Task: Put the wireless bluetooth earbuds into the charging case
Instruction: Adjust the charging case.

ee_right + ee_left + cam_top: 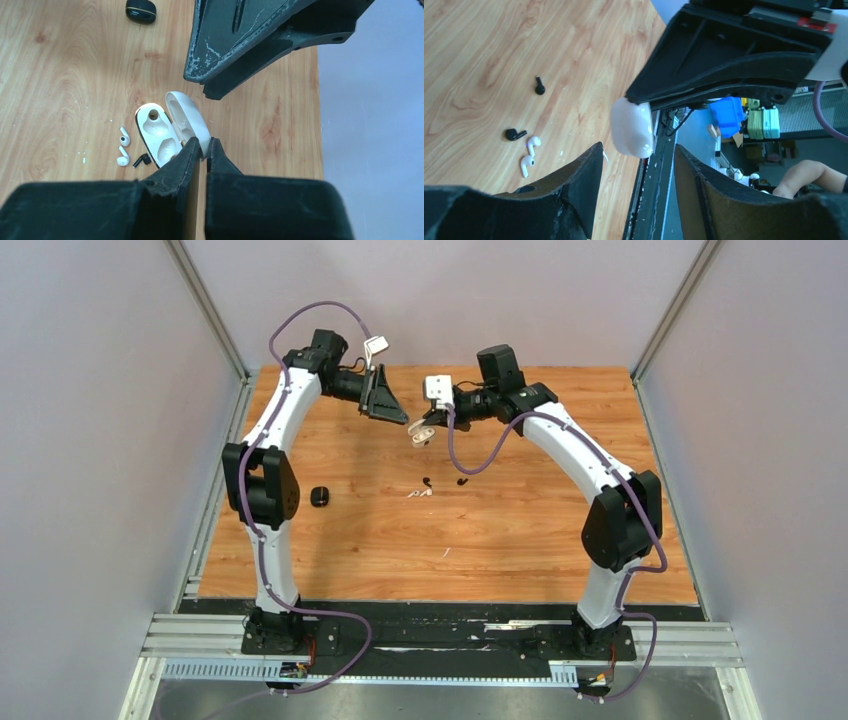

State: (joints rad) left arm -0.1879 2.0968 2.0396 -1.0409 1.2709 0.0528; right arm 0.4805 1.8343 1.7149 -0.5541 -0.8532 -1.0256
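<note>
My right gripper (204,147) is shut on the lid of the open white charging case (170,125) and holds it above the table; both sockets in the case are empty. In the top view the case (421,433) hangs between the two grippers. My left gripper (636,165) is open, and the case's rounded shell (631,127) sits just ahead of its fingertips, with nothing gripped. Two white earbuds (529,154) lie side by side on the wood below. One black earbud (515,134) lies beside them and another (539,87) a little farther off.
A closed black case (320,496) lies on the table to the left of the earbuds in the top view, and above them in the right wrist view (140,11). The wooden table (500,540) is walled on the left, the right and at the back. Small white specks lie near its middle.
</note>
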